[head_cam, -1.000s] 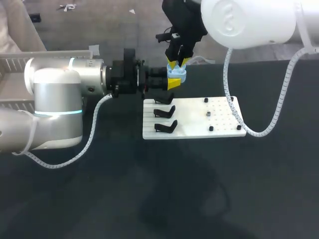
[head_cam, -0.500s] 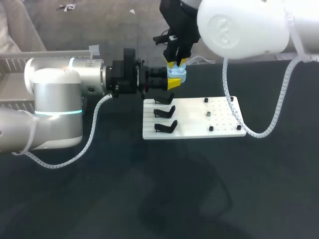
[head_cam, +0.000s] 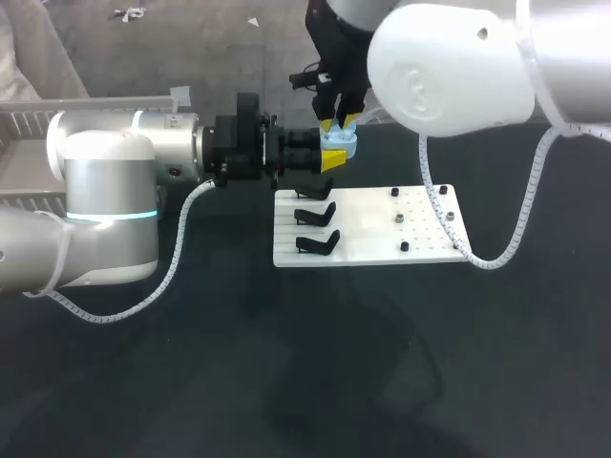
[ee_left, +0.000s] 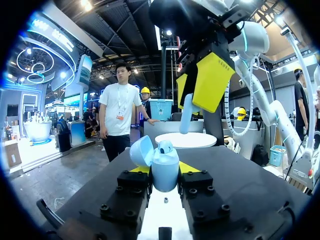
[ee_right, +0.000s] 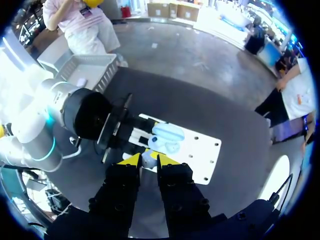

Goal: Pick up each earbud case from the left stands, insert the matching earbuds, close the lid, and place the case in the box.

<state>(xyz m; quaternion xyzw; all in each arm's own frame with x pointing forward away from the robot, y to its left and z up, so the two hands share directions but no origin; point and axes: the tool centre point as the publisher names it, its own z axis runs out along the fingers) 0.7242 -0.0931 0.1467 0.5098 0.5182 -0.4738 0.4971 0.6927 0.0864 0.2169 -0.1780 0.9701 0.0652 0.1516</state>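
Observation:
My left gripper [head_cam: 332,156] [ee_left: 164,176] is shut on a light blue earbud case [head_cam: 340,144] [ee_left: 164,164], held in the air just behind the white board [head_cam: 382,239]. The case's lid [ee_left: 141,150] stands open, and one earbud [ee_left: 166,146] sits inside. Directly above the case hangs my right gripper [head_cam: 340,123] [ee_right: 149,161], shut on a light blue earbud [ee_left: 186,114] [ee_right: 148,158]. The case [ee_right: 167,136] lies just ahead of those fingertips in the right wrist view. Three black stands [head_cam: 316,213] on the board's left side carry nothing.
Small dark and grey pieces [head_cam: 398,218] sit on the pegged right half of the board. A grey wire basket [head_cam: 33,119] [ee_right: 87,70] stands at the table's far left. My right arm's white cable [head_cam: 496,250] loops down beside the board's right edge.
My right arm has swung a little to the left while its gripper with the earbud stays over the case. The left arm and case have not moved.

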